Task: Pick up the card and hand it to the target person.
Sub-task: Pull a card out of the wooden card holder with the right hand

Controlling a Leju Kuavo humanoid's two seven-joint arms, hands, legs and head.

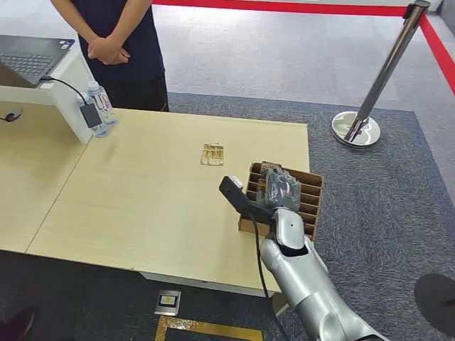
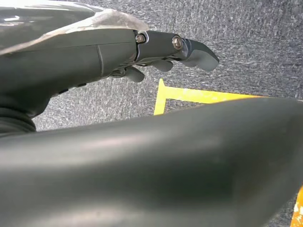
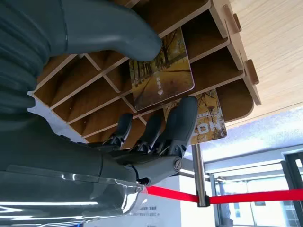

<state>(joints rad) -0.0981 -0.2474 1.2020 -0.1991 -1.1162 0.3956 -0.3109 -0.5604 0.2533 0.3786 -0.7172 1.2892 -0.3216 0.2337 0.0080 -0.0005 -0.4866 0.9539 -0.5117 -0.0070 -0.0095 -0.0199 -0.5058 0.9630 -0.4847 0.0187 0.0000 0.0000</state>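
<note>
Wooden table point(image 1: 134, 192) on grey carpet point(image 1: 386, 185); stanchion point(image 1: 375, 85) beyond.

The left hand point(image 2: 168, 54) extends from the picture's left edge, with its dark fingers point(image 2: 198, 53) stretched out nearly straight and close together; nothing is held between them. A shorter finger tip point(image 2: 134, 74) curls slightly beneath. Behind the hand lies grey speckled carpet point(image 2: 250, 42), marked with a yellow tape line point(image 2: 200, 95) that forms a corner. A further yellow patch point(image 2: 298, 210) sits at the frame edge.
</note>
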